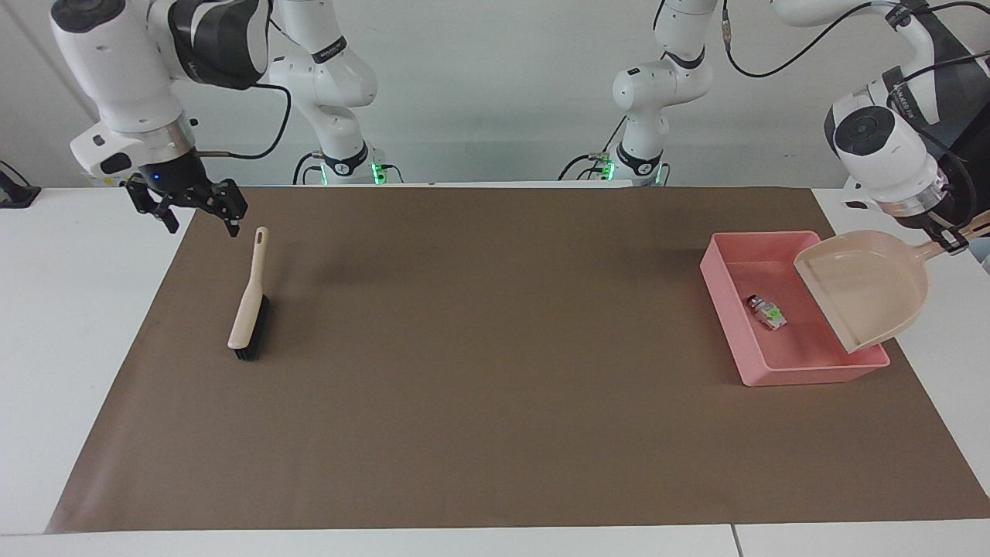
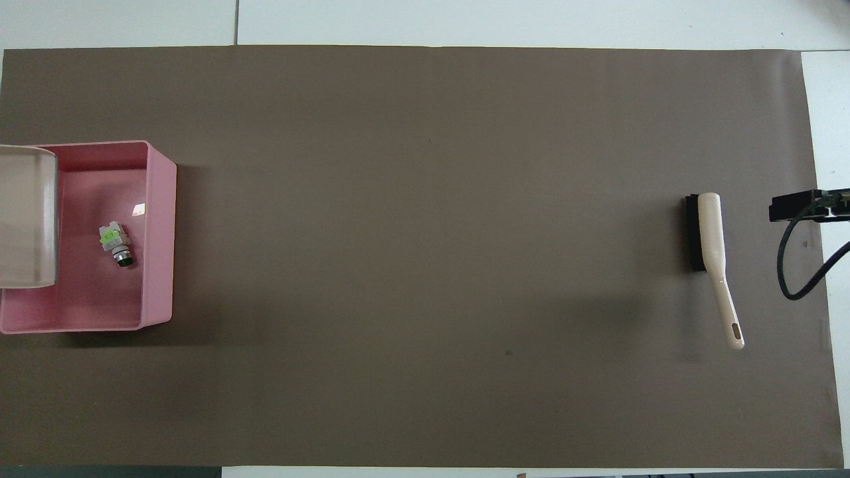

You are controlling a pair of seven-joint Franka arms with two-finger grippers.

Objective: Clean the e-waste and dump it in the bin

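Observation:
The pink bin stands on the brown mat at the left arm's end of the table; it also shows in the overhead view. The white component with the green tip lies on the bin's floor. The dark cylinder does not show. My left gripper is shut on the handle of the beige dustpan, held tilted over the bin, lip down; the pan is empty. My right gripper is open and empty, in the air over the mat's edge beside the brush handle.
A beige brush with black bristles lies flat on the mat at the right arm's end of the table, handle toward the robots. The brown mat covers most of the white table.

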